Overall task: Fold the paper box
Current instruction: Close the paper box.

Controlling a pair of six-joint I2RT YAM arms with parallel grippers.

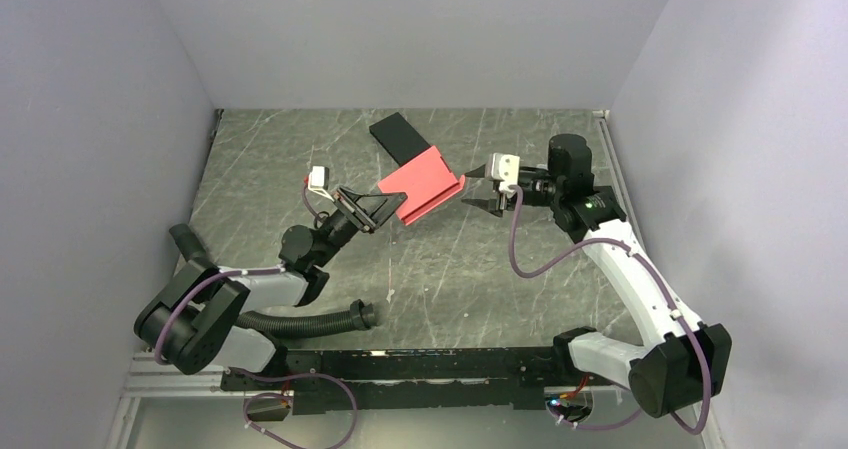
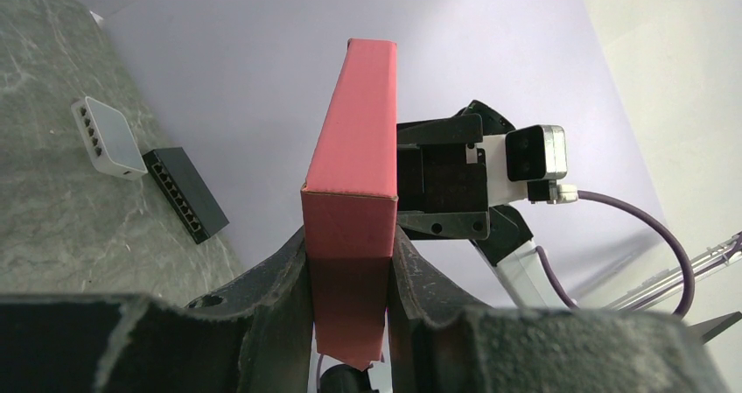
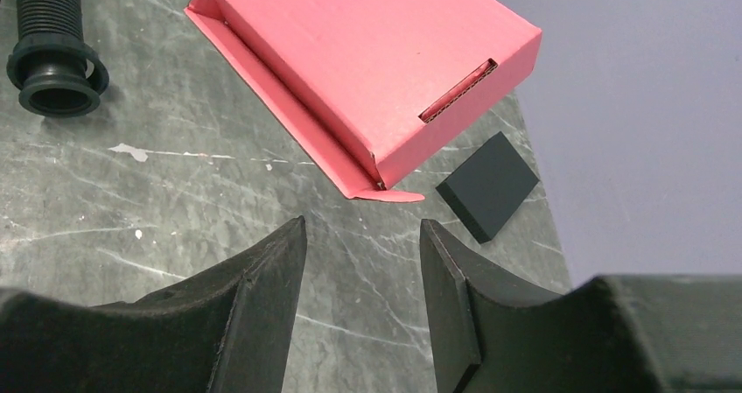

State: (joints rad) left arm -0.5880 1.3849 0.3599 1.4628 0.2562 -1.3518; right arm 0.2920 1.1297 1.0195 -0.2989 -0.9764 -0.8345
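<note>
Tubing of black ribbed plastic point(image 1: 300, 321) lies on the grey, marble-patterned table point(image 1: 450, 269) beside the left arm's base, with its open mouth pointing right. Further in, the left gripper point(image 1: 392, 205) reaches toward the middle of the table. It is clamped on the paper box point(image 1: 425, 182), a flat rectangular box of plain pinkish-red thin cardboard. In the left wrist view one black finger point(image 2: 293, 266) presses each broad face of the box's near end, and the box juts straight out from the grip. From above, the box sits tilted near the middle of the far half of the table, between the two grippers, with a narrow strip turned up along its right edge. The right wrist view shows one loose flap lying open along a long side and a slot in the top face with a tab edge showing inside. Just behind the paper box a flat black rectangular box point(image 1: 400, 137) lies on the table. To the right, the right gripper point(image 1: 478, 189) points at the box's right edge, close to it but apart. Its jaws are spread and there is nothing between them.
</note>
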